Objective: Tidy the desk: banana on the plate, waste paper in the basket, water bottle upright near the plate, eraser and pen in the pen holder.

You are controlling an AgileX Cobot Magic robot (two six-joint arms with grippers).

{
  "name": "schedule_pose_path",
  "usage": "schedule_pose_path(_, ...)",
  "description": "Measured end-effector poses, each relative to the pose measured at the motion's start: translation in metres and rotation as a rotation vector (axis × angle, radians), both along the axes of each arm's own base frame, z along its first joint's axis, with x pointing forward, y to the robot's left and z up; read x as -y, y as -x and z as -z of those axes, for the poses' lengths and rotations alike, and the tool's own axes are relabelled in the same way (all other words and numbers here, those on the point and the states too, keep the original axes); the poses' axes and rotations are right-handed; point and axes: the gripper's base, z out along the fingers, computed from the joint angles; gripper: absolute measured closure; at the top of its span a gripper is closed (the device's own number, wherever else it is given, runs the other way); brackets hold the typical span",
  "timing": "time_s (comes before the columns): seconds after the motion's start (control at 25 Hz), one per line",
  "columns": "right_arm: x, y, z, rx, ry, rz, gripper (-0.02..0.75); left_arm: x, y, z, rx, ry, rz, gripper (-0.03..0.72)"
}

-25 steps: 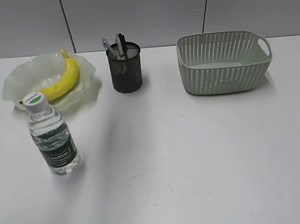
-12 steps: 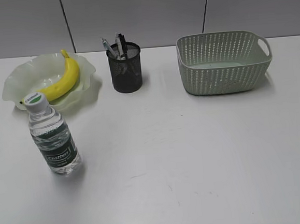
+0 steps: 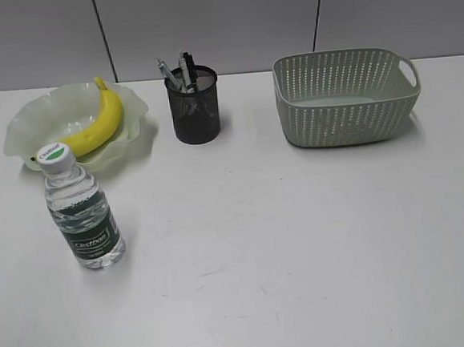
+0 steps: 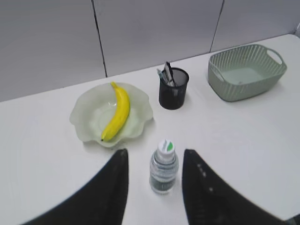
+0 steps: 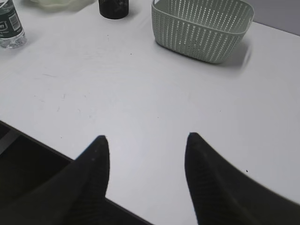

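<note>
Now left fingers point(image 4: 119, 180) partly open above upright water bottle point(image 4: 163, 167), right fingers point(image 5: 101, 161) apart, both empty.

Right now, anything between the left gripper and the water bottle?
Nothing visible. In the left wrist view the left gripper is open, with the upright water bottle seen straight ahead between its fingers. The plate and pen holder sit beyond it.

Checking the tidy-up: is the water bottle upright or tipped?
Upright: the water bottle stands on its base, cap on top, just in front of the plate.
</note>
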Motion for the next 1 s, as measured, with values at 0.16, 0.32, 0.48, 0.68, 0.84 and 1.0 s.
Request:
schedule_pose_path(0.16,0.000,0.000,0.000,0.000,0.000,0.000,0.319,-0.020,0.041,0.045,0.014,0.036,0.023,0.407)
schedule_pose_path(0.32,0.000,0.000,0.000,0.000,0.000,0.000,0.319,-0.029,0.064,0.094,0.000,0.056,0.046,0.416)
schedule_pose_path(0.48,0.000,0.000,0.000,0.000,0.000,0.000,0.319,-0.029,0.068,0.140,-0.059,0.052,0.067,0.437)
schedule_pose_path(0.68,0.000,0.000,0.000,0.000,0.000,0.000,0.319,-0.022,0.059,0.178,-0.135,0.027,0.076,0.442)
schedule_pose_path(0.84,0.000,0.000,0.000,0.000,0.000,0.000,0.319,-0.018,0.052,0.179,-0.062,0.044,0.086,0.443)
schedule_pose_path(1.0,0.000,0.000,0.000,0.000,-0.001,0.015,0.319,-0.016,0.048,0.182,-0.043,0.034,0.097,0.444)
